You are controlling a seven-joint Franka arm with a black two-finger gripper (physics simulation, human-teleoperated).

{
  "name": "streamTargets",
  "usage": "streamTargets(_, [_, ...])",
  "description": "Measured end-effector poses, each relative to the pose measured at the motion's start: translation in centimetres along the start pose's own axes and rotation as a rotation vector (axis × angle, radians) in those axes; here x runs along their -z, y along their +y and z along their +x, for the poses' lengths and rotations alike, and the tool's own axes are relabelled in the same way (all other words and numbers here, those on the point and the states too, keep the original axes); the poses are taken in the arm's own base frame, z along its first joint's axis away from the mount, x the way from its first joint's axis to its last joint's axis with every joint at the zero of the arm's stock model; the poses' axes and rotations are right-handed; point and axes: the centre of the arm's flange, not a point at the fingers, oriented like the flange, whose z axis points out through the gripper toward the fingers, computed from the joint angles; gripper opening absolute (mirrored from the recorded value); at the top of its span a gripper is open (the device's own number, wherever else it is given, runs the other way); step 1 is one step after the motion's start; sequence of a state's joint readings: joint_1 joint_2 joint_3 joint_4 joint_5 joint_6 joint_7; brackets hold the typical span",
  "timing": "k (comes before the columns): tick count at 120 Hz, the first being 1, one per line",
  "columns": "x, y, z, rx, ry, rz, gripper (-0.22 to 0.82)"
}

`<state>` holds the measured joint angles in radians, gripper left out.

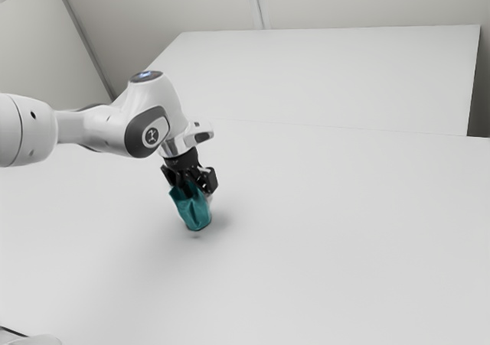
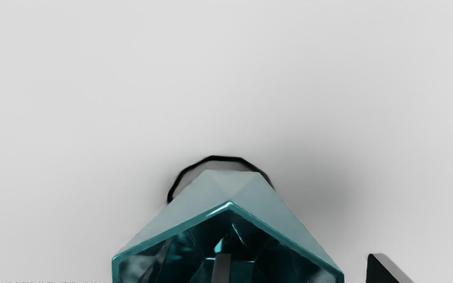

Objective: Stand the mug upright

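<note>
My hand (image 1: 196, 187) stands wide, one finger inside the teal faceted mug (image 1: 193, 210), one outside; in the exterior view the mug is at my hand's six o'clock over the counter (image 1: 329, 230), mouth tipped toward eleven.

light: bright, diffuse | shadow (image 2: 321, 184): soft, beside mug (image 2: 230, 188) | glare: glints on mug's rim, inside

Above the gripper (image 1: 199, 189), the arm (image 1: 93, 128) reaches across and bends at the wrist (image 1: 181, 140) to aim it downward. Its two fingers (image 2: 221, 269) (dark, slim things) stand apart, a wide gap between their tips.
</note>
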<state>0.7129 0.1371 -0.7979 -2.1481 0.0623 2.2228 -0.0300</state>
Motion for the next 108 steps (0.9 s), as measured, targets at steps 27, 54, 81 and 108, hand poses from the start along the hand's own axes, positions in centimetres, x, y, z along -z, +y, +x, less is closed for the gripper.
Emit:
streamTargets(27, [2.0, 0.3, 0.0, 0.005, 0.023, 0.029, 0.51])
streamTargets(54, [7.1, 1.2, 0.4, 0.006, 0.067, 0.070, 0.57])
streamTargets(81, [15.8, 1.8, 2.6, -0.007, 0.117, 0.064, 0.59])
streamTargets(108, [23.4, 2.0, 2.7, -0.012, 0.139, 0.067, 0.60])
